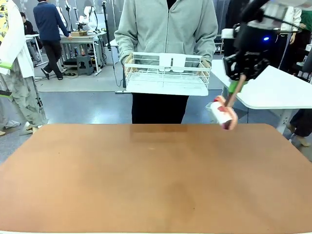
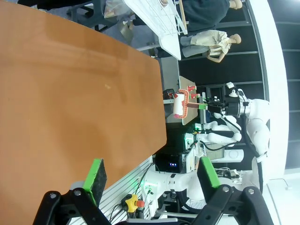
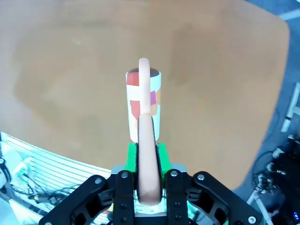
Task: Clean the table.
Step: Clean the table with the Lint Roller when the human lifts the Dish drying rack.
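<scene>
One tool is in play: a lint roller with a pale pink plastic handle and a white drum patched in red. It is clamped by its handle between the green pads of the right gripper, whose jaws are closed tight on it. The drum hangs at about two o'clock of the large reddish-brown matte table, by the far right corner. In the left wrist view it appears to be held clear of the top rather than resting on it. The left gripper is held with its pads spread wide and nothing between them, near the table's edge on the robot's side. At twelve o'clock, beyond the far edge, a white wire basket is held up in both hands by a person in a grey hooded top.

The step in hand is judged to be the approach, with the tool secured and the first rolling pass not yet begun. For the next move, the drum would have to be lowered until its full length lies flat on the surface. The handle would need tilting so that the drum can turn freely. A stroke could then be drawn from two o'clock toward six o'clock under light, even pressure.
</scene>
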Motion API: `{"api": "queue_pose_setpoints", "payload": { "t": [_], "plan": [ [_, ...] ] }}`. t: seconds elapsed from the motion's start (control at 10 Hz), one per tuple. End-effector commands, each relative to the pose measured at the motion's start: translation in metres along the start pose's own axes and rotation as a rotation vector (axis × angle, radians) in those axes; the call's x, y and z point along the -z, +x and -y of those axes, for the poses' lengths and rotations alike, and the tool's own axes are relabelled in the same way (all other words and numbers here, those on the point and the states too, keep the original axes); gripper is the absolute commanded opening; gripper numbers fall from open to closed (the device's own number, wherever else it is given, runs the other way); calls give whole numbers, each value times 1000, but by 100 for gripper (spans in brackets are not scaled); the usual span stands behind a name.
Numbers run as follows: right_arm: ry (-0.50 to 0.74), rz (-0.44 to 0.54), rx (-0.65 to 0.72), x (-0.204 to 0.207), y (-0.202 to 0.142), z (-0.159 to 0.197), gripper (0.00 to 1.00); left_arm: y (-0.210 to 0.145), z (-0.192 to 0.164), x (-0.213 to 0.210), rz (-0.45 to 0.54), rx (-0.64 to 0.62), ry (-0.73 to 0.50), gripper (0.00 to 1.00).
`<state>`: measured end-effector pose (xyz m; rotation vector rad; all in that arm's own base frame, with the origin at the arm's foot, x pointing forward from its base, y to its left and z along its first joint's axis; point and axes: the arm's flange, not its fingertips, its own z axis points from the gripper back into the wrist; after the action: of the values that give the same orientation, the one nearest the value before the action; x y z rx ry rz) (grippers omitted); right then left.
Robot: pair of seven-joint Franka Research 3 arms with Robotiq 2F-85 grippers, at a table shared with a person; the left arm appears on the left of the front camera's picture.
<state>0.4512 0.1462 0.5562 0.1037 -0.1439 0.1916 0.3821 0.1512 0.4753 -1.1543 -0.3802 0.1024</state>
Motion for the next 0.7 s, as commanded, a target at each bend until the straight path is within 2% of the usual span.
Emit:
{"api": "queue_pose_setpoints", "payload": {
  "t": [0.0, 0.1, 0.2, 0.6],
  "plan": [
    [-80, 39, -15, -10, -22, 26, 22, -1, 1, -2, 5, 7, -16, 100],
    [-60, 48, 17, -18, -26, 40, 22, -1, 1, -2, 5, 7, -16, 100],
    [-42, 12, -7, -9, -9, 16, 22, -1, 1, -2, 5, 7, -16, 100],
    [-42, 12, -7, -9, -9, 16, 22, -1, 1, -2, 5, 7, -16, 100]
  ]
}}
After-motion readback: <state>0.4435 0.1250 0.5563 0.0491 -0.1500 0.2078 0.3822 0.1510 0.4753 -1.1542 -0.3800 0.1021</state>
